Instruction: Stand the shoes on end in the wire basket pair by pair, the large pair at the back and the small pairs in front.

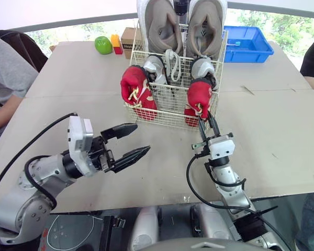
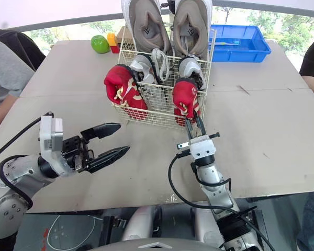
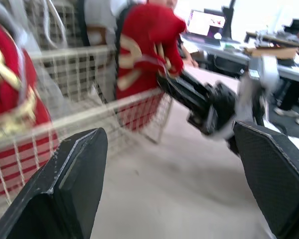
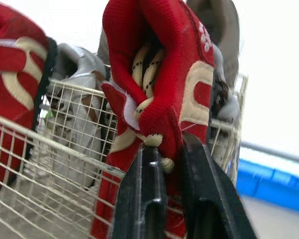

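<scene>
**benchrat:** so where's everything sitting right now?

**g1_tinker:** The wire basket (image 1: 167,112) is on the bench (image 1: 282,130), and all the shoes are in it, standing on end. The large grey pair (image 1: 162,23) is at the back with the openings facing the camera, poking way above the rim. The small grey pair (image 1: 156,68) is in the middle. The two red ones are up front: left red shoe (image 1: 136,86) in the front left corner, right red shoe (image 1: 198,97) in the front right, both partly seen through the mesh.

**benchrat:** and the end effectors?

**g1_tinker:** The right end effector (image 1: 205,121) is clamped on the right red shoe, pinching the upper by the cream laces just above the front rim. The left end effector (image 1: 141,138) has its fingers spread wide with nothing in them. It hovers over bare bench near the basket's front left corner, not touching it.

**benchrat:** other clutter?

**g1_tinker:** A blue bin (image 1: 248,44) sits just beside the basket at the back right. A green apple-looking thing (image 1: 103,44) and a cardboard box (image 1: 129,42) are at the back left.
</scene>
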